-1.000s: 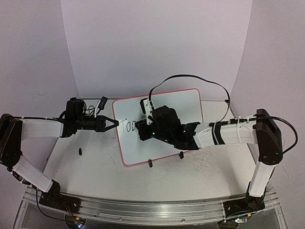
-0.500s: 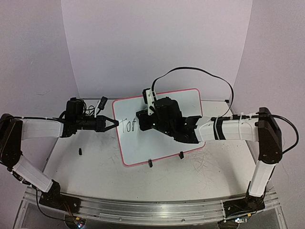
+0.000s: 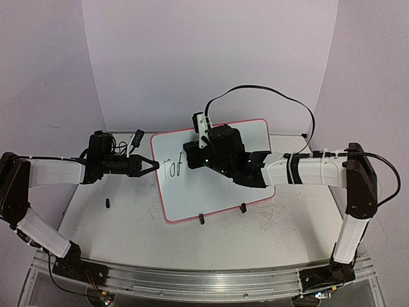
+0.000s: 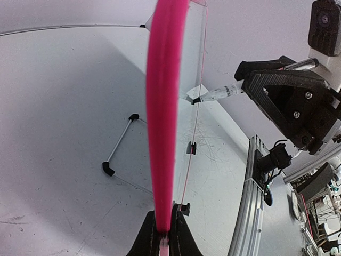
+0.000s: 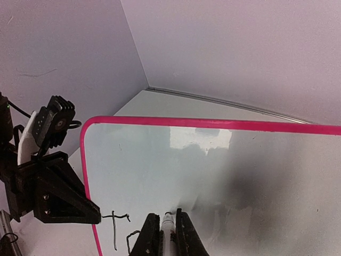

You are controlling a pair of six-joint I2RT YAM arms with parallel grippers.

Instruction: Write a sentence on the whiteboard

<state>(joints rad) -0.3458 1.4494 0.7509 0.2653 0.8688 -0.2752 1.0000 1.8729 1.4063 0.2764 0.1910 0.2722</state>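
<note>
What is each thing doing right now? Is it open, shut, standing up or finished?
whiteboard: standing up, leaning back, left edge pinched.
sentence: only begun, a few letters near the left edge.
marker: uncapped, tip against the board.
left tool: shut on the whiteboard's rim.
right tool: shut on the marker.

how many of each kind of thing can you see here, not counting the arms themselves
whiteboard: 1
marker: 1
clip feet: 2
small black piece: 1
tools, left tool and right tool: 2
total: 7
</note>
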